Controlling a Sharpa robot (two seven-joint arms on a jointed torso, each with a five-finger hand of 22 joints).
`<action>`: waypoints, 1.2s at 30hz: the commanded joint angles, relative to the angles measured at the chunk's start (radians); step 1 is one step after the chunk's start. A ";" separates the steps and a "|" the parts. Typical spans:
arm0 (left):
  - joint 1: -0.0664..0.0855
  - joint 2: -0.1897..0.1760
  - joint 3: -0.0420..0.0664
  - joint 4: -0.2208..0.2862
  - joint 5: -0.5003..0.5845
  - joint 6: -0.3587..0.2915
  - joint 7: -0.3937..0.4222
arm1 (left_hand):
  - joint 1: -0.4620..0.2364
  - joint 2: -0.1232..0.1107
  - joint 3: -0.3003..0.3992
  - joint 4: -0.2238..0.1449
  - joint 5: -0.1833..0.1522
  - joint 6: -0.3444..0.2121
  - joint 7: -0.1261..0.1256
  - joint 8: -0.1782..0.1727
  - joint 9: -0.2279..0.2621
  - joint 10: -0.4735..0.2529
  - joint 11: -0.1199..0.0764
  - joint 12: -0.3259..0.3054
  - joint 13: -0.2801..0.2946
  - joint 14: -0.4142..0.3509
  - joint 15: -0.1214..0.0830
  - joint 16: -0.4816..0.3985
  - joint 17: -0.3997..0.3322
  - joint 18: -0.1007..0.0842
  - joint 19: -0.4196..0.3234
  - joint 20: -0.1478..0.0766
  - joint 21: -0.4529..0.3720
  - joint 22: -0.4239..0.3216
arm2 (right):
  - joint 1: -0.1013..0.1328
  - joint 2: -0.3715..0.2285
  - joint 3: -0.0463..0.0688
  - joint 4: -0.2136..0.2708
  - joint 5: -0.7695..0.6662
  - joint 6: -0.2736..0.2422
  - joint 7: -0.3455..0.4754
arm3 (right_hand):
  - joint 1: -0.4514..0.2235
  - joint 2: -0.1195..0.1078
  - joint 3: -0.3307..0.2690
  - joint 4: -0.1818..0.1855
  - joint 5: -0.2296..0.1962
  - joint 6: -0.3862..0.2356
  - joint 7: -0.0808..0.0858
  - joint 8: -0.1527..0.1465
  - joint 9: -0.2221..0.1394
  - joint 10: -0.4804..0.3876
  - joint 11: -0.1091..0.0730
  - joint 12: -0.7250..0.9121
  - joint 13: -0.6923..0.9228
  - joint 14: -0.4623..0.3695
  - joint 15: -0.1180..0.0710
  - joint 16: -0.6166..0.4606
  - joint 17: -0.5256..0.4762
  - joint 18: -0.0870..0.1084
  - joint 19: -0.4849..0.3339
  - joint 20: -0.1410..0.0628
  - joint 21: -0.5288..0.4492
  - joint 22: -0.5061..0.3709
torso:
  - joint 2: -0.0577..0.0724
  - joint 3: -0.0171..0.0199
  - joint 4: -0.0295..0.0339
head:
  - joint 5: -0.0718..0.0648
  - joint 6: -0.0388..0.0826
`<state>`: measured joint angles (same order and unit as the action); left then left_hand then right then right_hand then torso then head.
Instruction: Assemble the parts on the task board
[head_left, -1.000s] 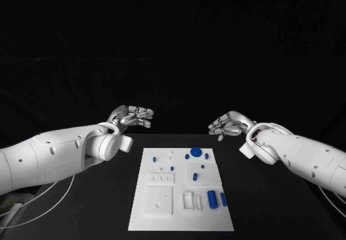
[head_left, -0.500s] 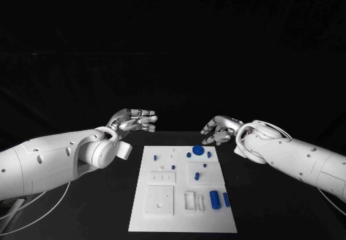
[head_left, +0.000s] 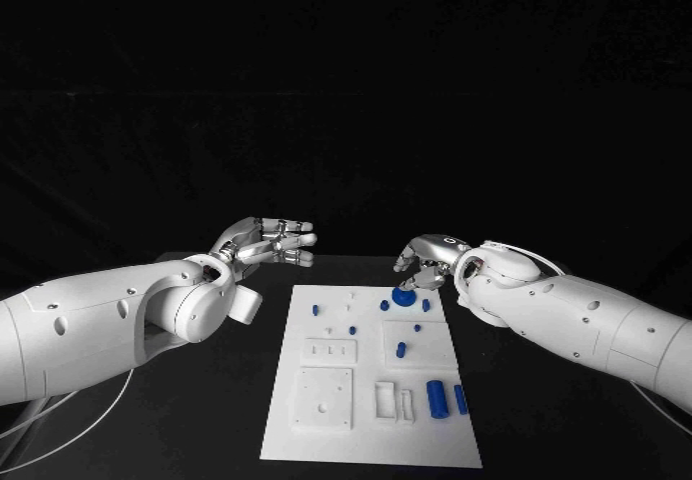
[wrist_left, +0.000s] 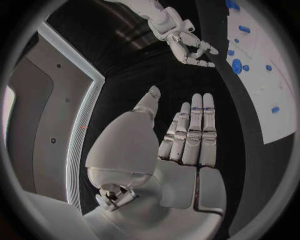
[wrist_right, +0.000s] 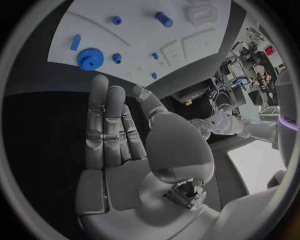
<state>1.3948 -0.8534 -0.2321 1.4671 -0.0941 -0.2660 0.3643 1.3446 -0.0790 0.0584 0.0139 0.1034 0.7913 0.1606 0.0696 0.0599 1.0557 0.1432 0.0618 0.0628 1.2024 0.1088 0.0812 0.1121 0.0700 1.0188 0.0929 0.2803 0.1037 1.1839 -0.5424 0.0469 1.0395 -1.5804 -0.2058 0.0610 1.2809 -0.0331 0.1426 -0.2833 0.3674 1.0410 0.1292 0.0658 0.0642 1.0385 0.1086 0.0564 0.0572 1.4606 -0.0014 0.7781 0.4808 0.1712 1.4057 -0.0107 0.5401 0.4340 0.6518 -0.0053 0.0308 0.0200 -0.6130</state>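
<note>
The white rectangular task board (head_left: 369, 380) lies flat in the middle of the black table (head_left: 216, 420), with its long side running away from the robot. Several small blue parts are on it. A round blue gear (head_left: 405, 298) sits near the far right corner of the board; the right wrist view shows its toothed edge (wrist_right: 90, 58). Just beside the gear there are a short blue peg (head_left: 385, 306) and, nearer the right edge, a small blue piece (head_left: 423, 303). Near the far left edge lies another small blue peg (head_left: 316, 310). A blue cylinder (head_left: 400, 350) is around the middle of the board. In the near right part, a bigger blue cylinder (head_left: 436, 399) and a thin blue bar (head_left: 460, 398) lie side by side, next to a white block with slots (head_left: 387, 402).

The right hand (head_left: 427, 260) hangs above the far right corner of the board, its fingertips pointing down, close over the gear. I cannot tell from the head view if they touch it. In the right wrist view the fingers (wrist_right: 103, 120) are straight and apart from the thumb, and nothing is between them.

The left hand (head_left: 268, 243) is over the table beyond the far left corner of the board, well apart from the parts. Its fingers (wrist_left: 197, 130) are stretched out and it holds nothing.
</note>
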 joint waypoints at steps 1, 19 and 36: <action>0.008 -0.002 0.001 0.012 -0.011 0.011 0.001 | 0.003 -0.001 -0.001 0.002 0.000 0.010 0.003 0.004 0.000 0.003 0.000 -0.002 0.000 0.006 -0.003 0.003 0.002 0.006 0.007 -0.002 -0.003 -0.002 | 0.000 0.011 0.001 -0.009 -0.097 0.016 -0.052 | -0.003 -0.014 0.030 0.000 -0.005 0.012 -0.002 -0.005 -0.002 0.011 -0.002 0.001 0.000 -0.003 0.000 0.009 -0.004 -0.002 -0.001 -0.008 -0.002 0.016 | 0.018 -0.0012 0.0091 | -0.005 0.006; 0.041 -0.011 0.003 0.064 -0.021 0.008 -0.011 | 0.003 0.010 -0.008 -0.012 0.006 0.033 0.019 0.004 0.001 0.000 0.006 -0.002 0.000 0.006 -0.001 0.002 0.003 0.007 0.009 -0.001 -0.003 -0.011 | -0.002 0.046 0.000 -0.033 -0.177 0.057 -0.109 | -0.025 -0.045 0.129 0.002 -0.010 0.025 0.000 -0.004 -0.001 0.029 -0.004 0.001 0.000 -0.010 -0.001 0.048 -0.002 0.001 0.003 -0.009 -0.032 0.138 | 0.058 -0.0095 0.0224 | -0.002 0.023; 0.048 -0.002 0.003 0.073 -0.022 0.010 -0.017 | 0.001 0.013 -0.008 -0.014 0.004 0.042 0.020 0.004 0.002 -0.001 0.006 -0.002 0.000 0.007 -0.001 0.003 0.004 0.008 0.011 -0.001 -0.002 -0.014 | -0.008 0.076 -0.002 -0.054 -0.203 0.035 -0.117 | -0.029 -0.056 0.188 0.001 -0.025 0.029 -0.001 -0.004 -0.001 0.043 -0.007 0.001 0.000 -0.012 -0.002 0.064 0.002 0.003 0.011 -0.011 -0.073 0.235 | 0.085 -0.0124 0.0283 | 0.004 0.028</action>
<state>1.4404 -0.8584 -0.2300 1.5380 -0.1103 -0.2662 0.3454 1.3487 -0.0749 0.0501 0.0055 0.1035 0.8288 0.1803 0.0695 0.0601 1.0558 0.1431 0.0618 0.0628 1.2024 0.1088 0.0812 0.1149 0.0698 1.0222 0.0892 0.2803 0.0911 1.1766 -0.4692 0.0454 0.9873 -1.7566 -0.1653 -0.0454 1.2519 -0.0805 0.3275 -0.2813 0.3483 1.0663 0.1281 0.0657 0.0635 1.0778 0.1018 0.0563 0.0570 1.4524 -0.0037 0.8362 0.4822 0.1551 1.4133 -0.0215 0.4720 0.6674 0.7298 -0.0169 0.0577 0.0244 -0.5867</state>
